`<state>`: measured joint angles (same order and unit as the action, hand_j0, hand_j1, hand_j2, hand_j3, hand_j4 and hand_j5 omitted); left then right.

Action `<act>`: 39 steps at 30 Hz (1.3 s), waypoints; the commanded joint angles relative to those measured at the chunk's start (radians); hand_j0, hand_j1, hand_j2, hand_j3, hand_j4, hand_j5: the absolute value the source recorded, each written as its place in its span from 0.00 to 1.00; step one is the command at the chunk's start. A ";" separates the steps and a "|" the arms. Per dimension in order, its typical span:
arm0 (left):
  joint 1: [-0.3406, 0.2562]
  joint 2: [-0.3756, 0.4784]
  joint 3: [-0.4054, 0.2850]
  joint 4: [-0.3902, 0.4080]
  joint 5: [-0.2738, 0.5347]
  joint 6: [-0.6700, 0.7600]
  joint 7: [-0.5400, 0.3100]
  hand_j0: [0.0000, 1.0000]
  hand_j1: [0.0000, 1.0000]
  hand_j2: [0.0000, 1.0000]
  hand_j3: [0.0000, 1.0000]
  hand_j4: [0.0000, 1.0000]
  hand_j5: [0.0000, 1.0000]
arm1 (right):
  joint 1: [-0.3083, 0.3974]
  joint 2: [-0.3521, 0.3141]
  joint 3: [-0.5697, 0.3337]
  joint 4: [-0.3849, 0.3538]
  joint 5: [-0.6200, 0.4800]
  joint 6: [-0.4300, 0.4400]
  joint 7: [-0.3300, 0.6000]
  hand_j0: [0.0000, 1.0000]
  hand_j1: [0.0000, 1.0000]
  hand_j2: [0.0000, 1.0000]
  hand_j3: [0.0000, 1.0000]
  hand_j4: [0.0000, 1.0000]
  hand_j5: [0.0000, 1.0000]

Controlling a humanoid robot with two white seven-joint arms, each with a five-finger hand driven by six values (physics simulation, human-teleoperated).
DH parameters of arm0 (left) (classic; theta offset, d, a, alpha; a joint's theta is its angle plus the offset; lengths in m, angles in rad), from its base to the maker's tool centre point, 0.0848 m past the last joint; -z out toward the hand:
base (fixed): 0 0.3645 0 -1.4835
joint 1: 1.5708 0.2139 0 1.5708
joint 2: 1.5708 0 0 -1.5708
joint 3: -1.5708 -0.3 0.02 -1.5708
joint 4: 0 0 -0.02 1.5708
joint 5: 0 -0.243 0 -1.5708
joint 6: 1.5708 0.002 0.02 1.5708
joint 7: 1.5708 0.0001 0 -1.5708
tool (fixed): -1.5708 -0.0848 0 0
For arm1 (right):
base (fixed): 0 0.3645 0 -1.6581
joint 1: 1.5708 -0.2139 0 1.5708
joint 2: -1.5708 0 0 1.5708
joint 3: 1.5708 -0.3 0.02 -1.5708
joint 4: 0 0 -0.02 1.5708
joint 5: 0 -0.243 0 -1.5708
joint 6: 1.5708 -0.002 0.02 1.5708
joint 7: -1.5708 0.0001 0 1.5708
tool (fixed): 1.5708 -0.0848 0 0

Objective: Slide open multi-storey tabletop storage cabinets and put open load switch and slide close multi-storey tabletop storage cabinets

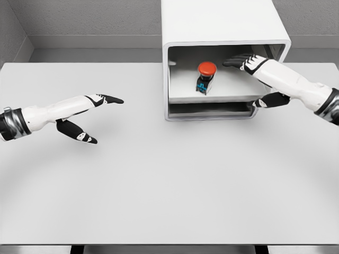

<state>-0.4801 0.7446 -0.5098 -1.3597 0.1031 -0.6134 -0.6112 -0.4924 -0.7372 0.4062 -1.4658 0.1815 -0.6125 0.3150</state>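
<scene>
The white storage cabinet (pixel 225 21) stands at the back of the table, its front open onto an upper shelf. On that shelf lies the load switch (pixel 205 76), a dark body with a red round button. My right hand (pixel 249 79) reaches in from the right, its fingers (pixel 238 60) extended flat inside the upper compartment, right of the switch and apart from it; its thumb (pixel 267 101) hangs by the lower drawer's front edge. It holds nothing. My left hand (pixel 100 114) hovers over the table at the left, fingers stretched, empty.
A lower drawer (pixel 209 109) sits beneath the shelf, showing a narrow dark gap. The grey table (pixel 169 185) spreads wide in front of the cabinet. Grey walls close the back and left.
</scene>
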 commanded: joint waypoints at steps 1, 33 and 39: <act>0.000 0.001 0.001 -0.002 0.009 0.003 0.000 1.00 1.00 1.00 1.00 1.00 1.00 | -0.002 0.004 0.002 0.012 -0.007 0.002 0.004 1.00 1.00 1.00 1.00 1.00 1.00; 0.003 0.001 0.002 -0.002 0.009 0.003 0.000 1.00 1.00 1.00 1.00 1.00 1.00 | -0.140 0.102 0.063 0.206 -0.007 0.002 0.007 1.00 1.00 1.00 1.00 1.00 1.00; 0.003 0.001 0.002 -0.002 0.009 0.003 0.000 1.00 1.00 1.00 1.00 1.00 1.00 | -0.150 0.088 0.056 0.173 -0.019 0.002 0.001 1.00 1.00 1.00 1.00 1.00 1.00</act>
<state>-0.4770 0.7579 -0.4726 -1.3812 0.1038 -0.6050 -0.6113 -0.6427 -0.6967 0.4308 -1.2916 0.2515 -0.7851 0.5017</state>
